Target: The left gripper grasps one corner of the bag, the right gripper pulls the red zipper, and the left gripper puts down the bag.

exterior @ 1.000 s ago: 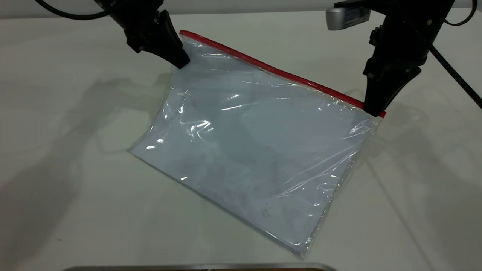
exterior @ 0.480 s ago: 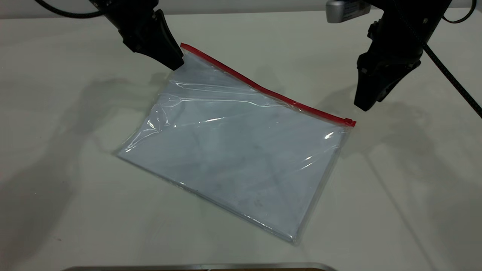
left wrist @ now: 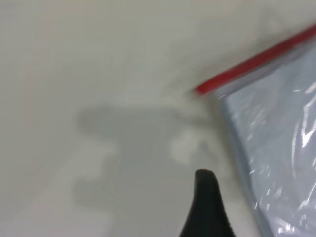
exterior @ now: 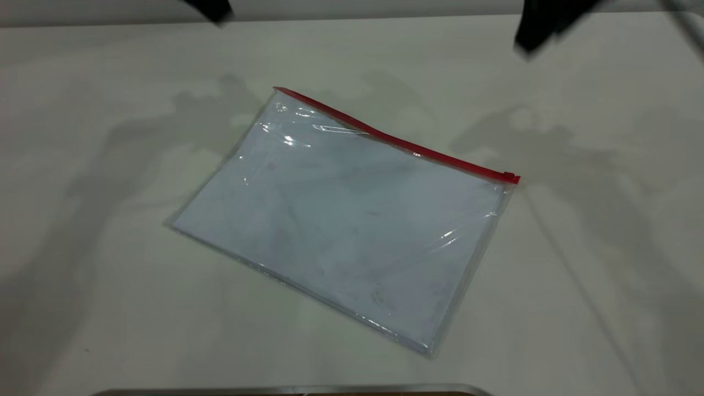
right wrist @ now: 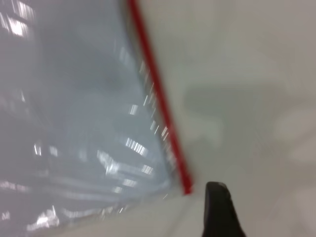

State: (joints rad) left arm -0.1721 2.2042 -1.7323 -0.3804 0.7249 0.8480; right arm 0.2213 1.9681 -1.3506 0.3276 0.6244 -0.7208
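The bag (exterior: 341, 220) lies flat on the white table (exterior: 110, 275), turned at an angle, with white paper showing through the clear plastic. The red zipper (exterior: 396, 140) runs along its far long edge (the slider sits at the end nearer the right arm). The left gripper (exterior: 212, 8) and the right gripper (exterior: 536, 27) are both raised at the top edge of the exterior view, clear of the bag and holding nothing. Whether their jaws are parted cannot be told.

Clear bag (exterior: 341, 220), red zipper (exterior: 396, 142), off-white table (exterior: 110, 275)
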